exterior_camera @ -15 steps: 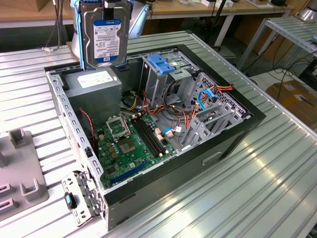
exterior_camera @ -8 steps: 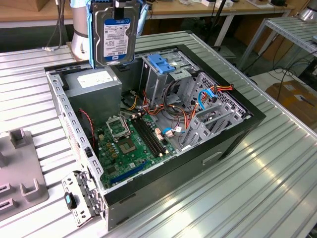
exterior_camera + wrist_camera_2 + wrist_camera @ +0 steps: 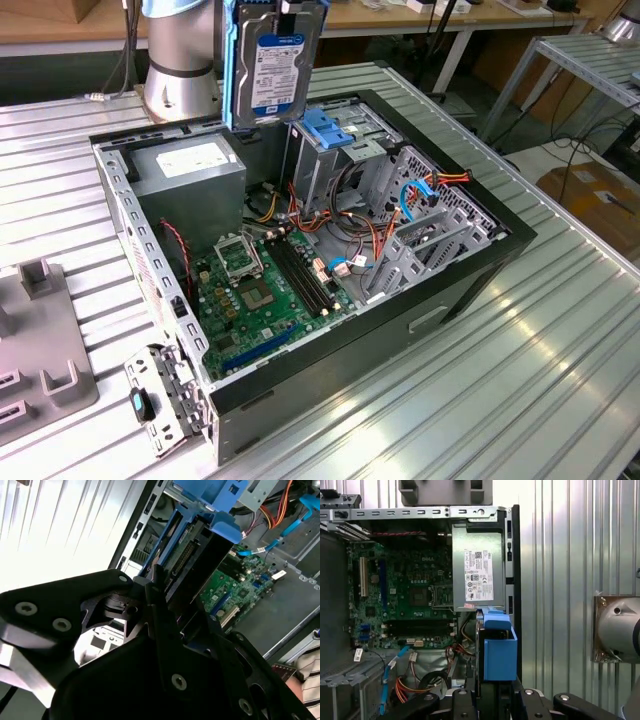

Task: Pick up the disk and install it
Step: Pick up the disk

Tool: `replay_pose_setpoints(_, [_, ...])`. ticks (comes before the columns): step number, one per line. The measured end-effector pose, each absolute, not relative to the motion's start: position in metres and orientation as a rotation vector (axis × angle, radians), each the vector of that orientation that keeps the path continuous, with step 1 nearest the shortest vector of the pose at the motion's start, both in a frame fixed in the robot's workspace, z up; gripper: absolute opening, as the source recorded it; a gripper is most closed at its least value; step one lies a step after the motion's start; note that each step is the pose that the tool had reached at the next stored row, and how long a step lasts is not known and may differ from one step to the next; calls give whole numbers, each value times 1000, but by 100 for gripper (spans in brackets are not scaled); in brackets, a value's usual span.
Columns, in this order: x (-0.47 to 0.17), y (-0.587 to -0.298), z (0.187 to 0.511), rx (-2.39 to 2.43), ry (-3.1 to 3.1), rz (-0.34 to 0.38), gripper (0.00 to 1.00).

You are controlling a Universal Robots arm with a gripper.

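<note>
Gripper (image 3: pixel 495 697) clamps disk (image 3: pixel 272 55) upright over open case (image 3: pixel 505 235); exterior view shows label (image 3: pixel 281 75), first wrist view blue rail (image 3: pixel 499 655).

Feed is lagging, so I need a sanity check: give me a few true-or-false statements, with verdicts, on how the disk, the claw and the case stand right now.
1. The claw is clamped on the disk. True.
2. The disk lies flat on the motherboard. False: it hangs upright above the case.
3. The case is closed. False: its side is open and the motherboard is exposed.
4. A blue bracket sits atop the drive cage. True.
</note>
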State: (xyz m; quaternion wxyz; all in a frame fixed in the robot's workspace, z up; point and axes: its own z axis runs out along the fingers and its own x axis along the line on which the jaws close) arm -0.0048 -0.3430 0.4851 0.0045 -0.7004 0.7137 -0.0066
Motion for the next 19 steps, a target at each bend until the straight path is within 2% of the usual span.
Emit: replay_pose_setpoints(19, [84, -343, 485, -2194, 2236, -21, 35])
